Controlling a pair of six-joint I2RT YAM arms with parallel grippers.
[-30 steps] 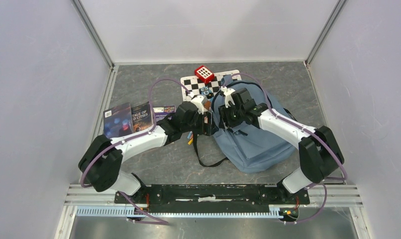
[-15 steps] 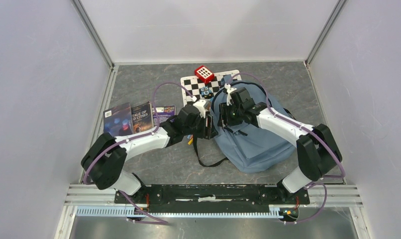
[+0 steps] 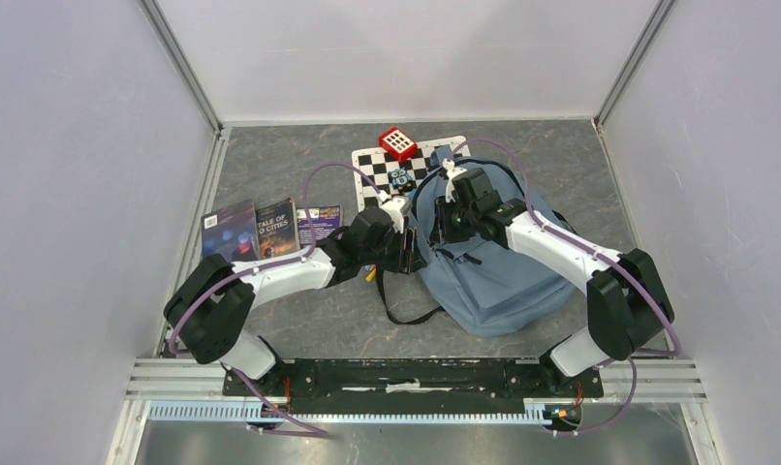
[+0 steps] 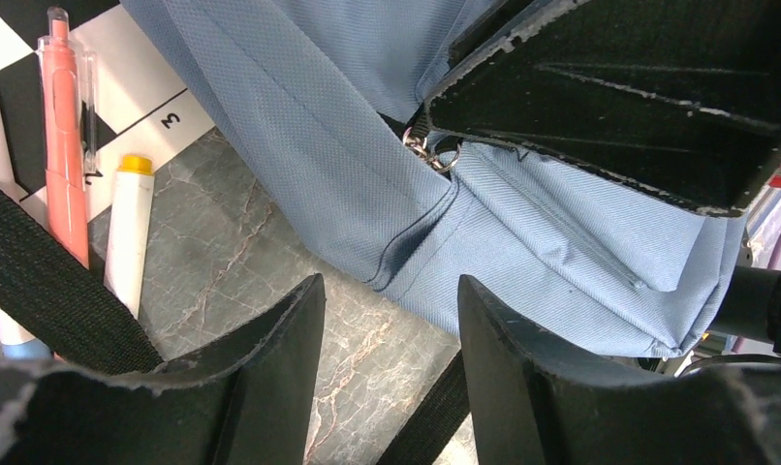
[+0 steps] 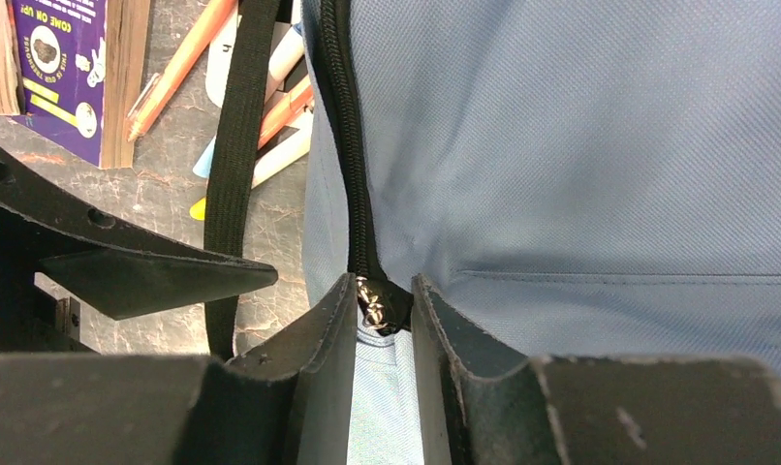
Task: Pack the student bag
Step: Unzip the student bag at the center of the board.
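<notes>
bag: student bag [image 3: 493,281] lies right of centre on the table
my right pincer [image 5: 384,320]: narrow round the zip pull [image 5: 372,302] — can't tell if it's pinched
my left pincer [image 4: 389,291]: spread, empty, just beside the bag
tip: I'd pinch firmly, drag it straight — left pins the bag

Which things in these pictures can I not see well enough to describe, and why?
- Inside of the backpack: hidden in all views by its own fabric.
- Zipper pull, right wrist view: the right end effector fingers flank it; contact unclear.
- Pens, top view: mostly under the left arm.
- Purple book, right wrist view: cut by the picture edge.
</notes>
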